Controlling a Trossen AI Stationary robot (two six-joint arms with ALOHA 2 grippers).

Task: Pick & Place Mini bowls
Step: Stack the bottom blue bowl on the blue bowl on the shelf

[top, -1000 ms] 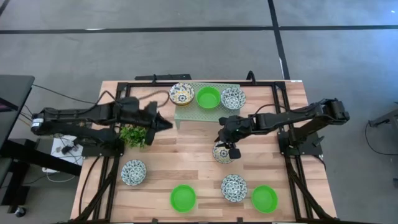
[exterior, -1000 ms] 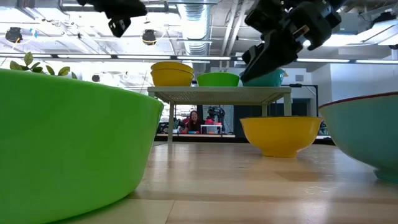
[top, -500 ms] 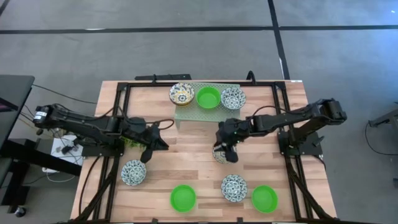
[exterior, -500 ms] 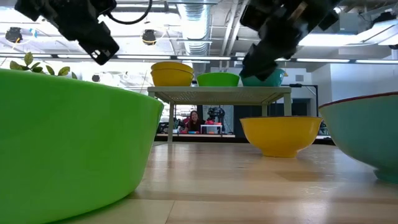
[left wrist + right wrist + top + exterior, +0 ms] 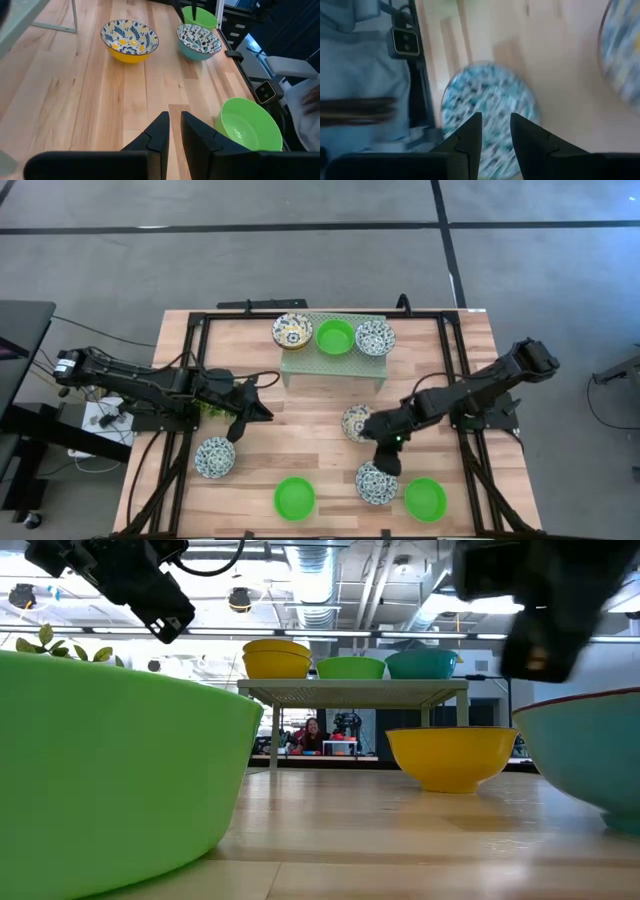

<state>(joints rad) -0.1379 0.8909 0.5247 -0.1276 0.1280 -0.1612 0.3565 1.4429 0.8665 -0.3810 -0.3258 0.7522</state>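
Observation:
Four mini bowls sit on the pale green rack (image 5: 333,355): two stacked yellow-patterned ones (image 5: 292,331), a green one (image 5: 335,336) and a blue-patterned one (image 5: 375,337). On the table rest a yellow floral bowl (image 5: 355,421) (image 5: 129,40), two blue-patterned bowls (image 5: 215,457) (image 5: 376,483) and two green bowls (image 5: 295,498) (image 5: 425,499). My right gripper (image 5: 386,457) (image 5: 495,127) hovers over the near blue-patterned bowl (image 5: 487,117), narrowly open and empty. My left gripper (image 5: 252,416) (image 5: 175,131) hangs above bare wood beside the left blue-patterned bowl, its fingers all but shut, holding nothing.
A small leafy plant (image 5: 208,406) stands under the left arm near the table's left side. Black frame rails (image 5: 190,380) run along the table's left and right sides. Bare wood (image 5: 300,440) lies between the two grippers. A person (image 5: 311,732) shows far off in the room beyond.
My right gripper left its place over the yellow floral bowl and swung toward the near edge, ending over the near blue-patterned bowl. My left gripper moved from beside the plant toward the near edge, then held still. No bowl has moved.

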